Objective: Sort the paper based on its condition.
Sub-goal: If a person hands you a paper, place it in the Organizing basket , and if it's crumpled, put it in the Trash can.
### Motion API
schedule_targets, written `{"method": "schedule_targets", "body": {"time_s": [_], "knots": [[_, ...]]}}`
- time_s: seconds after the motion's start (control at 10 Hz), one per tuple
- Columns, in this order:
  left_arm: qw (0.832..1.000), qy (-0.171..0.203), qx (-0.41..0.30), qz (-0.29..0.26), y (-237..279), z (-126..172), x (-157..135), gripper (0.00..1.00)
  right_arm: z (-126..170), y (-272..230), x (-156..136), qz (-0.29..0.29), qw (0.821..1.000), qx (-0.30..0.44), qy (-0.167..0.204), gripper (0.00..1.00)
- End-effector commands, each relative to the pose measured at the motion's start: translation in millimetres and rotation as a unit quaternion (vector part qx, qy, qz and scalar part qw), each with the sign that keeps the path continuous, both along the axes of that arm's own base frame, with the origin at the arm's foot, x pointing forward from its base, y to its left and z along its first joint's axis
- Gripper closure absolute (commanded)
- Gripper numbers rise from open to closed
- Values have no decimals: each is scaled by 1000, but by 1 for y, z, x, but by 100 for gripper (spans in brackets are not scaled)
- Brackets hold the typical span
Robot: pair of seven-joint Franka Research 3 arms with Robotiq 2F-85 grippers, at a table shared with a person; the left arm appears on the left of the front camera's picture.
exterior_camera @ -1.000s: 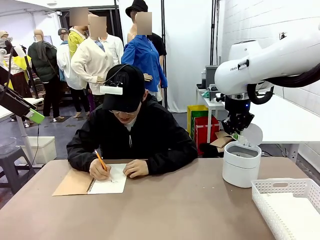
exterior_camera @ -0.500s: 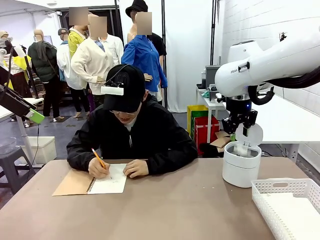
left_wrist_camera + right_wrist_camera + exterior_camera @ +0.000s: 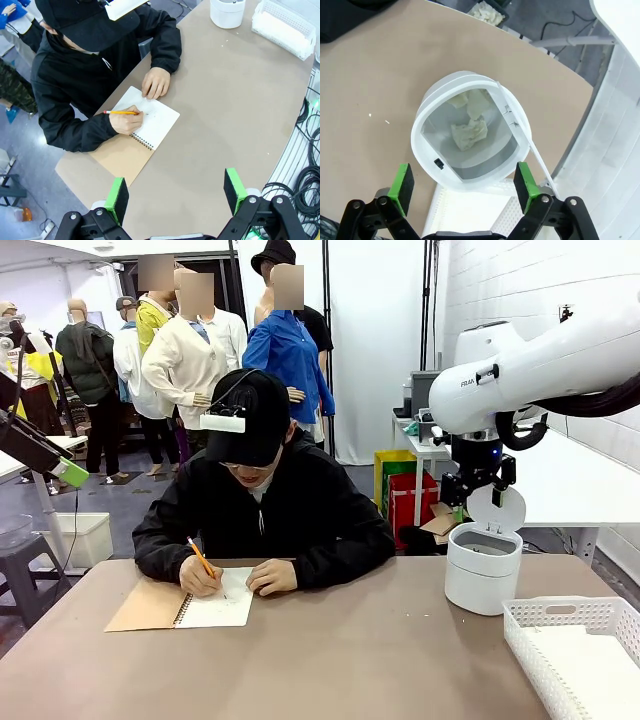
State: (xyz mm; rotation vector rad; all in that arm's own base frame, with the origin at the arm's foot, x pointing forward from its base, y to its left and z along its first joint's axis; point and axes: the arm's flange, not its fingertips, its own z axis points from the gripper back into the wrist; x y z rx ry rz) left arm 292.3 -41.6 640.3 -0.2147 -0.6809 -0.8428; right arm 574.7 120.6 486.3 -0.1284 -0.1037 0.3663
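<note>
1. Left gripper (image 3: 176,195): your jaws stand wide apart and empty, high above the left end of the table (image 3: 225,100). Bare tabletop runs toward 12 o'clock.
2. Basket (image 3: 560,608): white lattice at the table's 4 o'clock corner, against the right edge. Its inside shows flat white; you cannot tell sheets from floor.
3. Right gripper (image 3: 464,187): your jaws are spread wide, holding nothing, directly above the bin.
4. Bin (image 3: 420,135): round and white, at 2 o'clock, near the basket, with its lid tipped up. Crumpled paper (image 3: 469,135) lies at the bottom.
5. Notebook (image 3: 155,117): open at the far edge, 10 o'clock, under the person's hand (image 3: 127,120), which holds a pencil. Open table lies between the notebook and the bin.
</note>
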Motion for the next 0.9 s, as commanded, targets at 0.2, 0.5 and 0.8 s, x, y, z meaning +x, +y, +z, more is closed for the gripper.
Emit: {"method": "schedule_targets", "body": {"time_s": [0.2, 0.5, 0.8], "knots": [[1000, 0, -2, 1, 1, 0, 0, 0, 0, 0, 0, 0, 1000, 0, 0, 0], [1000, 0, -2, 1, 1, 0, 0, 0, 2, 1, -1, 1, 1000, 0, -1, 0], [1000, 0, -2, 1, 1, 0, 0, 0, 12, 27, -50, 41, 999, 13, -29, 0]]}}
